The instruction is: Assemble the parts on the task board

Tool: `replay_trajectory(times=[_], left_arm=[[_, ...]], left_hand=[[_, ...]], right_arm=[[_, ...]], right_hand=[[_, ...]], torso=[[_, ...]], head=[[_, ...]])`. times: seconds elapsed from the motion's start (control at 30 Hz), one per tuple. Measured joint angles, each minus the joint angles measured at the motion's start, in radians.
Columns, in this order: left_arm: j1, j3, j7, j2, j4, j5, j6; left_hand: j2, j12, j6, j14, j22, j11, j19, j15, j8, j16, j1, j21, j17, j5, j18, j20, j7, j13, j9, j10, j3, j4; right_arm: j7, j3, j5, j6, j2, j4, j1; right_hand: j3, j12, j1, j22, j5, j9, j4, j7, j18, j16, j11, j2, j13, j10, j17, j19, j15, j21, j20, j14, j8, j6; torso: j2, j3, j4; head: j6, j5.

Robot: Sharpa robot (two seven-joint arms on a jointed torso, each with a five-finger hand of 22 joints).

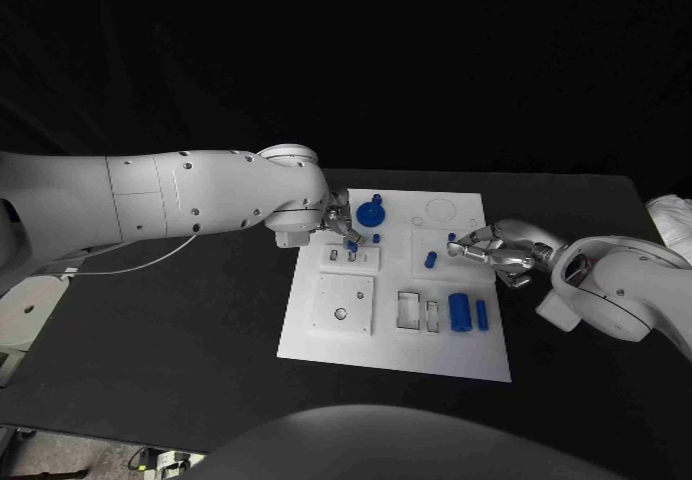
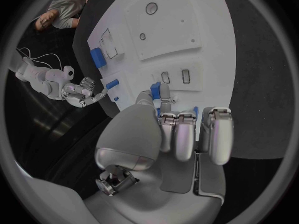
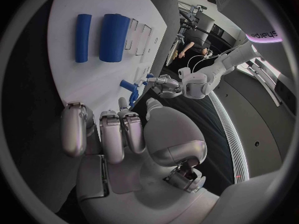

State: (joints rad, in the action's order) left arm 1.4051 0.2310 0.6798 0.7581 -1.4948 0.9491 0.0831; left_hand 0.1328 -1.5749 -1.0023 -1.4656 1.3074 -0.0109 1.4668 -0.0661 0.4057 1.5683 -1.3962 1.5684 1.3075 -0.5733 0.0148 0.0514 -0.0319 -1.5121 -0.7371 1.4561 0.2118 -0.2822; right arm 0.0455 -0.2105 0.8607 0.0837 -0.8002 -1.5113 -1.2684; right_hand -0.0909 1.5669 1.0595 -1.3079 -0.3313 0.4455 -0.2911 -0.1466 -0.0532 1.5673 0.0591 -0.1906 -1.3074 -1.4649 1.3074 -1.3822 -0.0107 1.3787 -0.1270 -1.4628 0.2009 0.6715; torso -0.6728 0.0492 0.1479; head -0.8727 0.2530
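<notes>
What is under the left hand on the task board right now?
The left hand holds a small blue part over the task board, near two small slots. Its fingers cover whatever lies directly beneath.

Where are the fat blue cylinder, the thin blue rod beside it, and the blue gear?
fat blue cylinder (image 1: 459, 311), head view, mid-body.
thin blue rod (image 1: 482, 314), head view, middle.
blue gear (image 1: 372, 213), head view, disc face.

Lying flat under both hands: white board (image 1: 361, 345). Standing just beside left hand (image 1: 340, 224): blue knob (image 1: 374, 212); pinching small blue peg (image 1: 352, 244). Lying near right hand (image 1: 488, 252): peg (image 1: 430, 260), thick cylinder (image 1: 459, 310), thin rod (image 1: 482, 313).
</notes>
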Motion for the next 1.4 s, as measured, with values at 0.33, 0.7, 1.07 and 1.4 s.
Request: replay_trajectory(times=[0.33,0.7,1.07,1.4], left_arm=[[0.001,0.001,0.003,0.007,-0.015,0.059,0.019],[-0.002,0.001,0.005,0.008,-0.025,0.093,0.024],[-0.004,0.001,0.006,0.01,-0.034,0.104,0.026],[-0.007,0.001,0.006,0.009,-0.037,0.105,0.027]], left_hand=[[-0.005,0.0,0.002,0.0,0.0,0.0,0.0,0.0,-0.016,0.0,-0.005,0.0,0.0,0.054,0.0,0.0,-0.002,0.0,-0.017,0.0,-0.062,-0.004],[-0.005,-0.002,0.001,0.0,0.0,0.006,0.0,0.001,-0.021,0.0,-0.005,0.0,0.0,0.063,0.0,0.0,-0.002,0.001,-0.022,-0.006,-0.093,-0.006],[-0.005,-0.002,0.001,0.001,0.0,0.006,0.0,0.002,-0.028,0.0,-0.005,0.0,0.0,0.066,0.0,0.0,-0.002,0.003,-0.028,-0.006,-0.121,-0.006],[-0.024,-0.001,-0.002,0.001,0.0,0.006,0.0,0.002,-0.031,0.0,0.014,0.0,0.001,0.077,0.0,0.0,-0.005,0.056,-0.037,-0.006,-0.15,-0.006]], right_arm=[[0.001,0.0,0.0,-0.001,0.0,0.003,0.002],[0.001,0.0,0.0,0.0,0.0,0.002,0.003],[0.001,0.0,0.0,0.0,0.004,0.005,0.007],[0.0,0.0,0.0,0.0,0.006,0.008,0.01]], right_hand=[[0.0,0.0,0.0,0.0,0.0,0.0,0.0,0.0,0.0,0.0,0.0,0.0,0.0,0.0,0.0,0.0,0.0,-0.003,0.0,0.0,0.0,0.0],[-0.003,0.0,0.0,0.0,0.0,-0.001,0.003,0.0,0.0,0.0,0.0,0.0,0.0,0.0,0.0,0.0,0.0,-0.004,0.0,0.0,0.0,0.0],[-0.003,0.0,0.0,0.0,0.0,-0.001,0.003,0.0,0.0,0.0,0.0,0.0,0.0,0.0,0.0,0.004,-0.004,-0.004,-0.004,-0.004,0.0,0.0],[-0.003,0.0,0.0,0.0,0.0,-0.002,0.003,0.0,0.0,0.0,0.0,0.0,0.0,0.0,0.001,0.003,-0.004,-0.004,-0.004,-0.004,0.0,0.0]], torso=[[-0.001,-0.0006,0.0011],[-0.004,-0.0012,0.0018],[-0.002,0.0007,0.0018],[-0.002,0.0009,0.0035]], head=[[0.0,0.006],[0.0,0.007],[0.0,0.016],[0.0,0.019]])
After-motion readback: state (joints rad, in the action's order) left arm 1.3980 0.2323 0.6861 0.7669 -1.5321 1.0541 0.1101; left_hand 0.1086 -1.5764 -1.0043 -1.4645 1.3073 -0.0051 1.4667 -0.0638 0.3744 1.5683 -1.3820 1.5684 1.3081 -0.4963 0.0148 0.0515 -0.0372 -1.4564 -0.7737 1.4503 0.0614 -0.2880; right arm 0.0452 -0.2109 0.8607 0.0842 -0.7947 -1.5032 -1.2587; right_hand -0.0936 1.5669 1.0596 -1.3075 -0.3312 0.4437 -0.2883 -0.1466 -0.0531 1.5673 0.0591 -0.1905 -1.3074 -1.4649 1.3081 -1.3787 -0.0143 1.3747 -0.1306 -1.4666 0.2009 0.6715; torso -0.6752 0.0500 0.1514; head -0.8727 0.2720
